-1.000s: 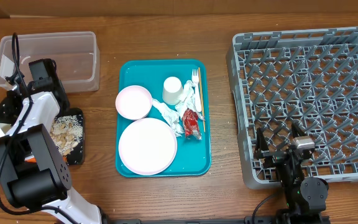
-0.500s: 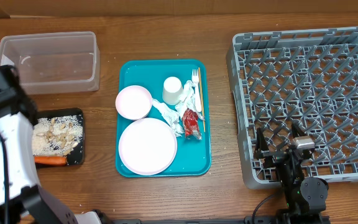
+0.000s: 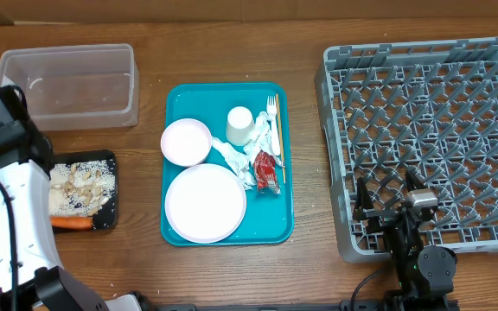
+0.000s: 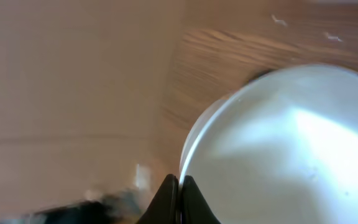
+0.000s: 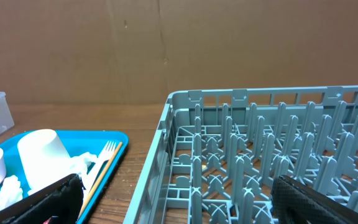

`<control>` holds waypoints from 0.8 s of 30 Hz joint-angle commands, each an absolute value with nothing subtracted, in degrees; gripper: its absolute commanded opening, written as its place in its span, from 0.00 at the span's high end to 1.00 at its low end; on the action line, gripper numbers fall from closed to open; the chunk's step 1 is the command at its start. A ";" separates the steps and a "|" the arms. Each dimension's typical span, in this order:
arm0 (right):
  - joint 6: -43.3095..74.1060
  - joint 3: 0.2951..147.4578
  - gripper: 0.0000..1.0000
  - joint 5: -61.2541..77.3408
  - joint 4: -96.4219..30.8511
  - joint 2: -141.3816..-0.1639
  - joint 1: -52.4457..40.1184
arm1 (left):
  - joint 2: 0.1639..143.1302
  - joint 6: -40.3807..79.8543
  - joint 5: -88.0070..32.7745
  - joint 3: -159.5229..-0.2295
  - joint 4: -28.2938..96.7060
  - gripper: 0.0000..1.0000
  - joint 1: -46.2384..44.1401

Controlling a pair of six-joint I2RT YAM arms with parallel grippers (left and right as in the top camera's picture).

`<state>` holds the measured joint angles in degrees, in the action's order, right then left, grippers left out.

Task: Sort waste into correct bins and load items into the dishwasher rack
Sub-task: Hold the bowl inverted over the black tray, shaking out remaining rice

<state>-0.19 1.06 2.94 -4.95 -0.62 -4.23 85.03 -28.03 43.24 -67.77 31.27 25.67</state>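
White bowl (image 4: 278,137) — round, glossy — rim pinched in left end effector (image 4: 178,185); right end effector (image 5: 178,198) wide apart.

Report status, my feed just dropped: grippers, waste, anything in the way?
Left gripper shut on white bowl rim. Right gripper open, empty, over dishwasher rack edge. Scraps and carrot in black tray; napkins, red wrapper on teal tray. Nothing blocking.

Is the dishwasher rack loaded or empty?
Empty: the overhead shows only bare pegs in the dishwasher rack; plate and cup sit on the teal tray.

Left arm (image 3: 15,207) swung leftward off black tray (image 3: 111,218), carrot (image 3: 72,222) uncovered
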 commanded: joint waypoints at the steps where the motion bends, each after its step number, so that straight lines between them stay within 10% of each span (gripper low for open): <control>1: -0.01 0.47 0.00 2.59 -4.62 -0.16 -4.54 | 84.31 -48.80 64.10 -68.75 19.20 0.96 23.62; 14: -0.01 0.47 0.00 2.59 -4.62 -0.16 -4.54 | 84.55 -93.21 69.01 -68.73 -1.76 0.96 14.83; 24: -0.01 0.47 0.00 2.59 -4.62 -0.16 -4.54 | 84.75 -95.68 70.35 -68.73 -1.76 0.96 14.66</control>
<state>-0.21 1.06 2.96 -5.02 -0.62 -4.23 85.01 -92.58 69.04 -68.12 -1.37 14.63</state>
